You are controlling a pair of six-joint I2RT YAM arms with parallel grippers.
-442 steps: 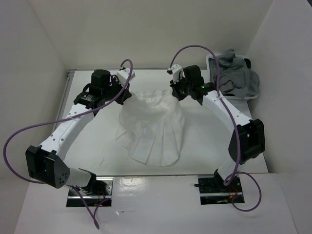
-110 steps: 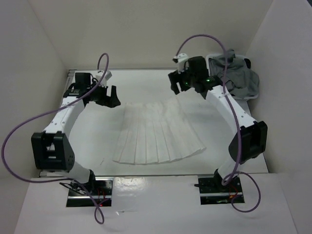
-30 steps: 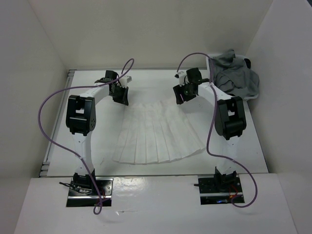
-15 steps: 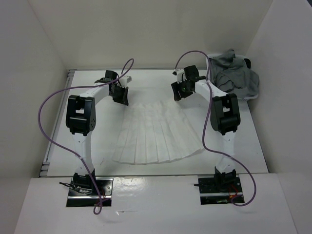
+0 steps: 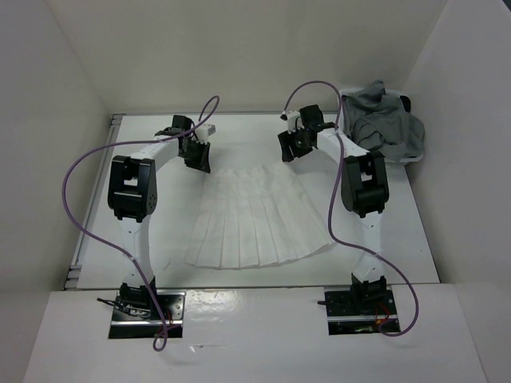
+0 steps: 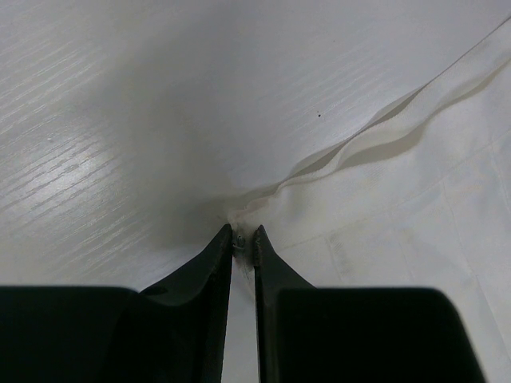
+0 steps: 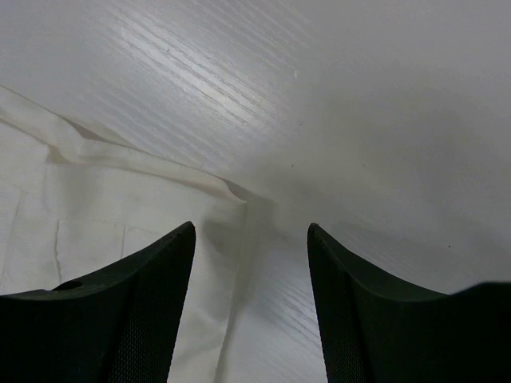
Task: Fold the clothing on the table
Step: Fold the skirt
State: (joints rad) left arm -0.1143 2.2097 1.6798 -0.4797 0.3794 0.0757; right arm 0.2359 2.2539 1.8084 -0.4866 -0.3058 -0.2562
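Top view: white pleated skirt [image 5: 259, 219] spread flat mid-table [image 5: 172, 215], waistband toward far side. Left wrist view: left jaws narrow, pinching one waistband corner. Right wrist view: right jaws wide, straddling the opposite corner, gripping nothing.

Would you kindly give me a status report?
Left gripper shut on white pleated fabric skirt, waistband corner. Right gripper open at other corner. Grey garments aside.

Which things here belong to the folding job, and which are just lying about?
Job: white pleated skirt; table; left gripper, pinching one waistband corner; right gripper, open at the other corner.
Lying about: grey garments; bin holding them, far right.
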